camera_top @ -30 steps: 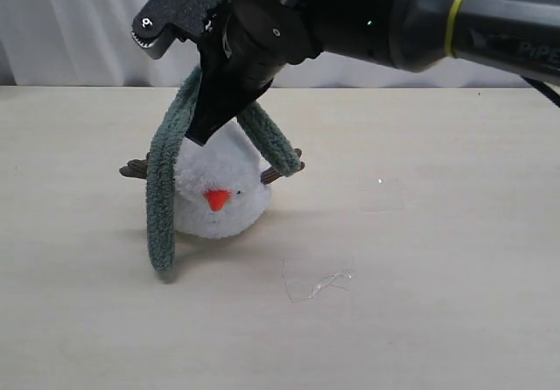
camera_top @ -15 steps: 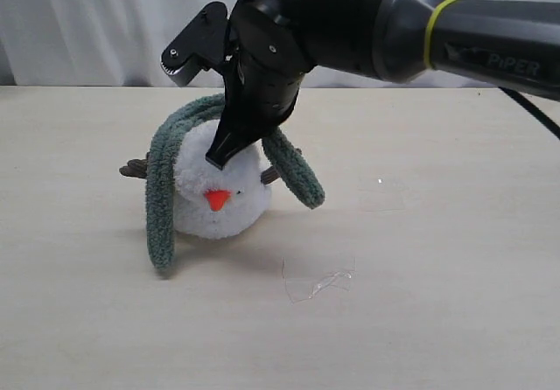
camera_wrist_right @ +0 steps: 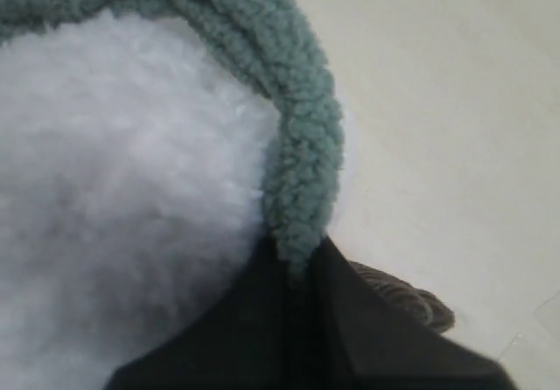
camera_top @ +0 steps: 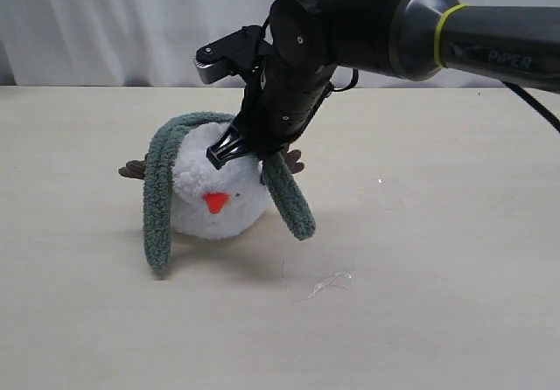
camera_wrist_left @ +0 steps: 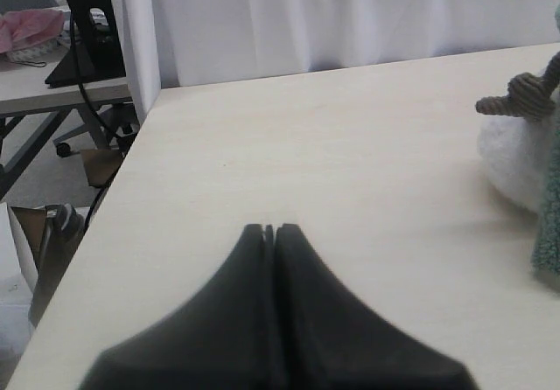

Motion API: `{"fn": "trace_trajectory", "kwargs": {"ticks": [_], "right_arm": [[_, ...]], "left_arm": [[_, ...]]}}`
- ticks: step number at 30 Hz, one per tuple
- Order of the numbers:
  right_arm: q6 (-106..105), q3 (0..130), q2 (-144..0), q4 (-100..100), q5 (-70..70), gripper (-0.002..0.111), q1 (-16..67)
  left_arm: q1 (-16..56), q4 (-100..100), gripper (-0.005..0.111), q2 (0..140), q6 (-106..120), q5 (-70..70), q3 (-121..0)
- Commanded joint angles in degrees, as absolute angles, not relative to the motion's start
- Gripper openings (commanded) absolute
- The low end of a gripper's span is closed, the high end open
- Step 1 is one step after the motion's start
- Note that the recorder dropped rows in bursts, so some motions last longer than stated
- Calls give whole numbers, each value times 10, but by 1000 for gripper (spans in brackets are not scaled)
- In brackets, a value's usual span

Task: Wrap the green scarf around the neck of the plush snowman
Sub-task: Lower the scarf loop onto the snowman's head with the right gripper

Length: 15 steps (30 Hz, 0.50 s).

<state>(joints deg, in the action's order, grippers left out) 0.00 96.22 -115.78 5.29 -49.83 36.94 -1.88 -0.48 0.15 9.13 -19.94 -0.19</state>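
Note:
The plush snowman (camera_top: 219, 189) sits on the table with its orange nose (camera_top: 215, 202) facing the camera. The green scarf (camera_top: 157, 198) arches over its head; one end hangs to the table on the left, the other end (camera_top: 291, 202) hangs on the right. My right gripper (camera_top: 234, 149) is shut on the green scarf (camera_wrist_right: 297, 145) at the top right of the white head (camera_wrist_right: 114, 198), with a brown twig arm (camera_wrist_right: 411, 302) just beside the fingers. My left gripper (camera_wrist_left: 269, 230) is shut on nothing, high over the table well to the left of the snowman (camera_wrist_left: 516, 158).
A scrap of clear film (camera_top: 319, 283) lies on the table in front of the snowman. A white curtain (camera_top: 96, 23) hangs behind the table's far edge. In the left wrist view the table's edge (camera_wrist_left: 131, 163) drops off toward a side desk with clutter (camera_wrist_left: 52, 49).
My right gripper has dropped from above the head down to its right side, pulling the scarf lower. The scarf's right end now hangs lower beside the body.

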Motion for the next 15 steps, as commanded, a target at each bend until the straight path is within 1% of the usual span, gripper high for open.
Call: {"fn": "trace_trajectory", "kwargs": {"ticks": [1, 3, 6, 10, 13, 15], "right_arm": [[-8, 962, -1167, -4, -487, 5, 346], [-16, 962, -1173, -22, -487, 10, 340], [-39, 962, -1178, -49, -487, 23, 337], [-68, 963, -1178, -77, -488, 43, 337], [-69, 966, -1178, -77, -491, 53, 334], [-69, 970, -1178, -71, -494, 55, 332]], "left_arm": [[-19, -7, 0, 0, 92, -190, 0], [-19, -7, 0, 0, 92, -190, 0], [-19, -7, 0, 0, 92, -190, 0], [-19, -7, 0, 0, 92, -190, 0], [-19, -7, 0, 0, 92, -190, 0], [-19, -7, 0, 0, 92, -190, 0]]}}
